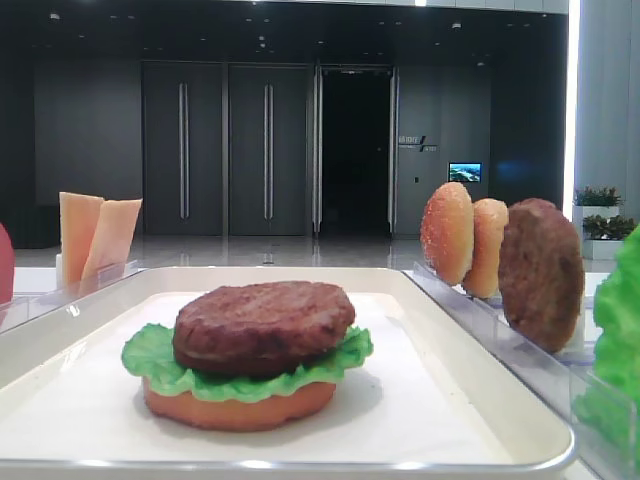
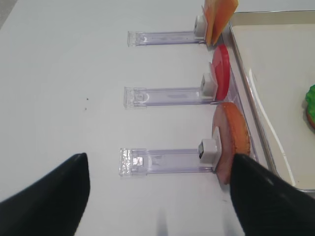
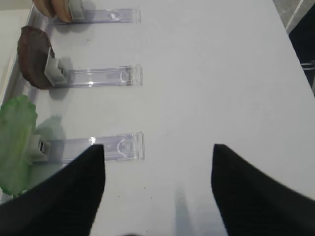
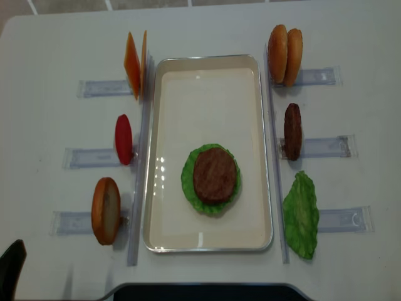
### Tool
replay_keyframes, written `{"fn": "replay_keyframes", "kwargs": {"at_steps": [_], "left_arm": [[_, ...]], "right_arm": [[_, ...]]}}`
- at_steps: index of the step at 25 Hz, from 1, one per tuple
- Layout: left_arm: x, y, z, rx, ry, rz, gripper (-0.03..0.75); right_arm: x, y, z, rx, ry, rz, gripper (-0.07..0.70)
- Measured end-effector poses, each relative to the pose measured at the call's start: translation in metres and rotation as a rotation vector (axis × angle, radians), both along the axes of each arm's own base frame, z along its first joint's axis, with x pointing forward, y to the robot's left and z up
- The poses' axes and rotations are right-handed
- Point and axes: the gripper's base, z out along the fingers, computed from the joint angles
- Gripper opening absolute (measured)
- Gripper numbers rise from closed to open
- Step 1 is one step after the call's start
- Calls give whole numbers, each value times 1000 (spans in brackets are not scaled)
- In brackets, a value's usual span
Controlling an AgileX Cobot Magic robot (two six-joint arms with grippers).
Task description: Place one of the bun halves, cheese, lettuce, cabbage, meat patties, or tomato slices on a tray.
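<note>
White tabletop (image 4: 207, 276) stretched under everything, and behind it we could make out a dim hall with tall dark doors. On the far left we saw clear plastic racks (image 4: 100, 88) holding their stock upright: the cheese (image 4: 134, 63) at the back, a tomato slice (image 4: 123, 139) in the middle, a bun half (image 4: 105, 210) nearest us. Our left gripper (image 2: 160, 196) hovered over bare table with its jaws well apart and nothing between them. In the middle lay the tray (image 4: 207, 69), and on its flat bottom sat one stack: an orange bun base (image 1: 238, 408), lettuce (image 4: 188, 179) frilling out around it, and a meat patty (image 4: 215, 175) on top. To the right stood two bun halves (image 4: 285, 46), a second patty (image 4: 292, 131) and a spare lettuce leaf (image 4: 302, 215). Our right gripper (image 3: 157, 189) also hung with jaws spread and empty, just short of the lettuce rack (image 3: 101, 146). We judged the next layer was still to be fetched; to do it well we would close on a piece by its flat faces, lift it straight out of its clip, and lower it centred on the patty so the stack stayed level.
</note>
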Motion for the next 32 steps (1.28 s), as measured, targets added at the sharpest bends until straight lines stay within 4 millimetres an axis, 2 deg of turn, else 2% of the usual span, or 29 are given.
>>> {"fn": "replay_keyframes", "kwargs": {"at_steps": [7, 12, 32], "left_arm": [[0, 0, 0, 0, 0, 0, 695], [0, 0, 0, 0, 0, 0, 695], [0, 0, 0, -1, 0, 0, 695]], "right_arm": [[-3, 0, -13, -10, -60, 7, 470], [-8, 0, -14, -15, -115, 9, 470], [-8, 0, -14, -13, -121, 8, 470]]}}
